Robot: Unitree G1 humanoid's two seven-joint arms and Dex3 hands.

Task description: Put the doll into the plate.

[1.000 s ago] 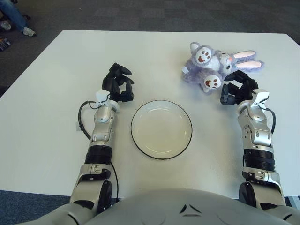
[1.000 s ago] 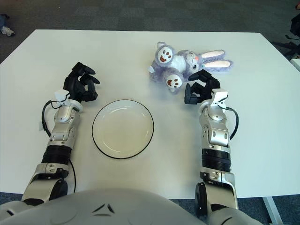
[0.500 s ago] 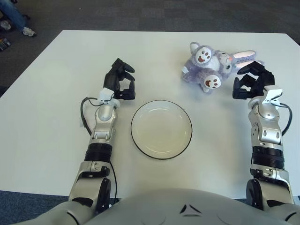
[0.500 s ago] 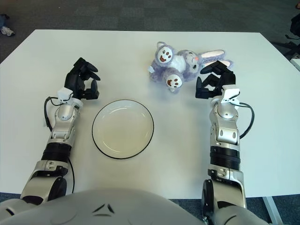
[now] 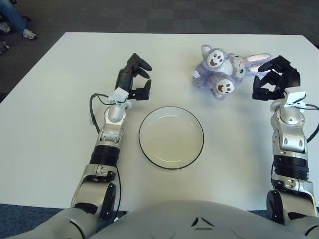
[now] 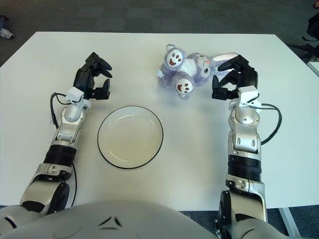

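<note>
While the plate [image 5: 171, 137] lies empty on the white desk [image 5: 50, 114], nearest the robot's body and between its two forearms, both hands are raised farther out. Left of the plate and a little beyond its far rim, the left hand [image 5: 133, 79] shows with its black fingers loosely spread, holding nothing and touching neither plate nor doll. Beyond the plate and to its right lies the doll [image 5: 222, 73], a lilac plush rabbit on its side, its white foot soles with brown pads turned toward the plate and its pink-lined ears stretched away to the right. It is well clear of the plate's rim. Farther right of the plate, just beside the doll's ears, is the right hand [image 6: 233, 78], fingers curved but apart, wrapped around nothing; whether a fingertip touches an ear cannot be told, since the hand overlaps the ear tips in both views. Past the far edge of the desk, dark carpet [image 5: 149, 15] fills the background, and a person's shoe [image 5: 30, 34] shows at the far left of the plate.
</note>
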